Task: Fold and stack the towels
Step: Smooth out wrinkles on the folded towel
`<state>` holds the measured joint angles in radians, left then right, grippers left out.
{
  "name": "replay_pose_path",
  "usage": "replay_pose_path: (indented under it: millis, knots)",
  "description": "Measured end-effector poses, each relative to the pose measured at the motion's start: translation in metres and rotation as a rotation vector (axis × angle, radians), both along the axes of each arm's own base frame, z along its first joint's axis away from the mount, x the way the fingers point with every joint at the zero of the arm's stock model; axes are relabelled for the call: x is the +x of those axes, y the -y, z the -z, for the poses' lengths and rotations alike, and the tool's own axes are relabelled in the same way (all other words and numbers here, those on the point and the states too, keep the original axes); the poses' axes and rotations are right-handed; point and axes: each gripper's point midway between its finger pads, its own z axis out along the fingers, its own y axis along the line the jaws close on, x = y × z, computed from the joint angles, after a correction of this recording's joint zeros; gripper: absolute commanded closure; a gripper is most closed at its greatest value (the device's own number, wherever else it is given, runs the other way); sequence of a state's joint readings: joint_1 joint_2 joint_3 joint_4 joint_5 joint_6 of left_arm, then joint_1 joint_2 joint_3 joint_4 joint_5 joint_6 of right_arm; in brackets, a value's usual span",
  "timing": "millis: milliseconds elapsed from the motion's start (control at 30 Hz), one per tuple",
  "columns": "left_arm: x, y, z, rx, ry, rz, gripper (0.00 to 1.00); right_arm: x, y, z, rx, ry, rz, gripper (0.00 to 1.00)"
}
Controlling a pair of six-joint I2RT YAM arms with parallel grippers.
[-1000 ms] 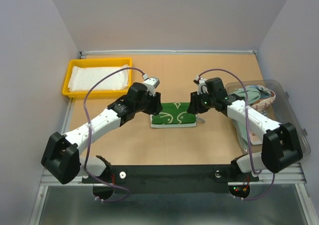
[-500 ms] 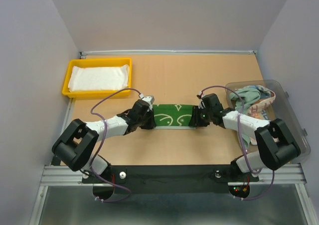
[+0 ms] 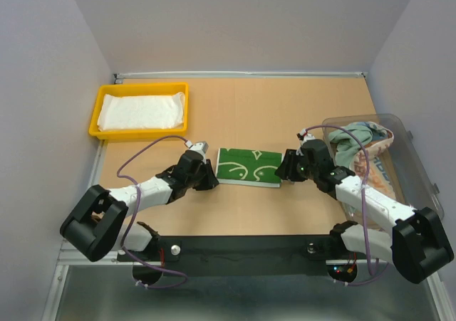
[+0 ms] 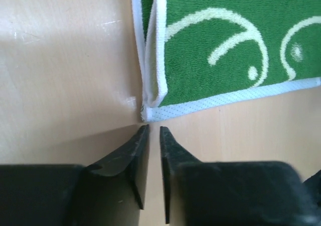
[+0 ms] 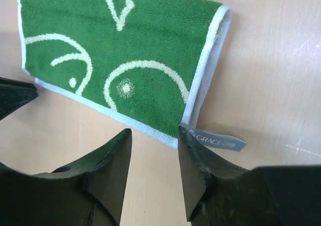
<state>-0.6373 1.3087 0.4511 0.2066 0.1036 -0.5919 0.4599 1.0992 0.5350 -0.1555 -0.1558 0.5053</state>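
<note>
A dark green towel (image 3: 248, 166) with white marks lies folded flat on the table's middle. My left gripper (image 3: 209, 179) sits low at its left end. In the left wrist view its jaws (image 4: 153, 131) are nearly together with only a thin gap. They hold nothing, and the towel's corner (image 4: 148, 110) is just ahead of the tips. My right gripper (image 3: 284, 170) sits at the towel's right end. Its jaws (image 5: 154, 133) stand open over bare table in front of the towel's (image 5: 115, 50) white hem. One fingertip (image 5: 188, 138) is above the grey label (image 5: 216, 142).
A white towel (image 3: 140, 111) lies in the yellow tray (image 3: 95, 114) at the back left. A clear bin (image 3: 413, 171) at the right holds crumpled towels (image 3: 360, 139). My right arm reaches past the bin's left side.
The green towel still lies flat on the table, as it did a second ago. Both grippers have dropped and drawn back towards the near edge. The left jaws have closed down.
</note>
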Motion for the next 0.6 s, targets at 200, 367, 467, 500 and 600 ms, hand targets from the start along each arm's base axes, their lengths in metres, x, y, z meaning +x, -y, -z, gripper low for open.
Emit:
replay_pose_path:
  millis: [200,367,467,500,600]
  knots:
    - [0.006,0.004,-0.037,-0.077,0.076,-0.022,0.36,0.001,-0.002,0.011,-0.007,-0.055,0.016,0.53]
    - [0.024,0.005,-0.067,-0.088,0.146,-0.069,0.36,0.008,0.006,0.011,-0.017,-0.052,0.094,0.53]
    - [0.034,0.006,-0.067,-0.07,0.148,-0.089,0.44,0.011,0.009,0.012,-0.023,-0.052,0.134,0.54]
    - [0.036,0.007,-0.063,-0.058,0.136,-0.091,0.46,0.012,0.01,0.014,-0.026,-0.055,0.141,0.55]
    - [0.037,0.007,-0.039,-0.013,0.083,-0.093,0.57,0.012,0.012,0.019,-0.039,-0.071,0.156,0.58]
